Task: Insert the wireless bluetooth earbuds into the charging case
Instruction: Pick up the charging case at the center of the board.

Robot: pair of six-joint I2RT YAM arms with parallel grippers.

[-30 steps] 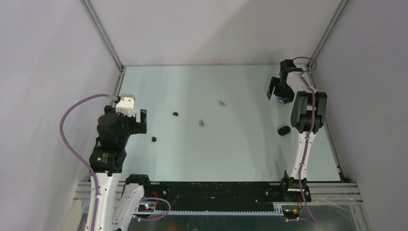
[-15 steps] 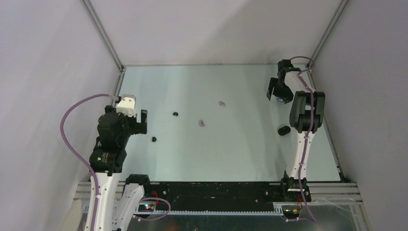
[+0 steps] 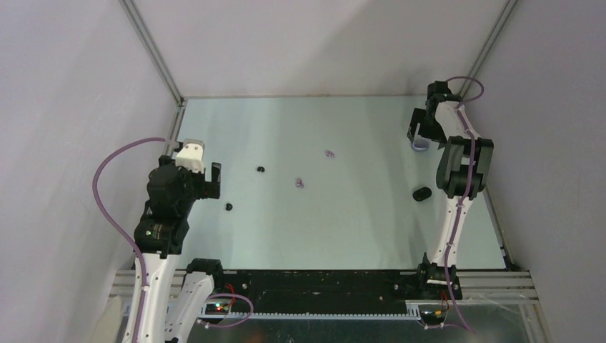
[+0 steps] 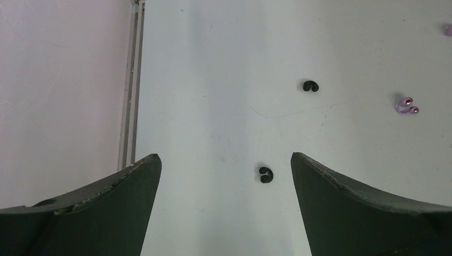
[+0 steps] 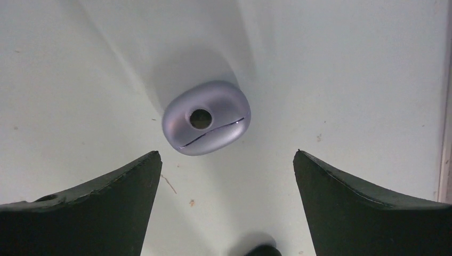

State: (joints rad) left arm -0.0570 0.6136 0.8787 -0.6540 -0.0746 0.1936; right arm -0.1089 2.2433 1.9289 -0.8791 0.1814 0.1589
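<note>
Two black earbuds and two pale purple earbuds lie loose on the table. My left gripper is open and empty, left of the near black earbud, which lies just ahead between its fingers, nearer the right one. The far black earbud and a purple earbud lie beyond. My right gripper is open and empty over the closed purple case, which lies just ahead of its fingertips. A black case lies closed nearer the front.
The right arm is close to the right wall and the far right corner post. The left gripper is near the table's left edge rail. A dark shape, probably the black case, shows at the bottom of the right wrist view.
My right gripper has moved right and back toward the wall, uncovering the purple case in the top view. The left arm has barely shifted. The earbuds and black case have not moved.
</note>
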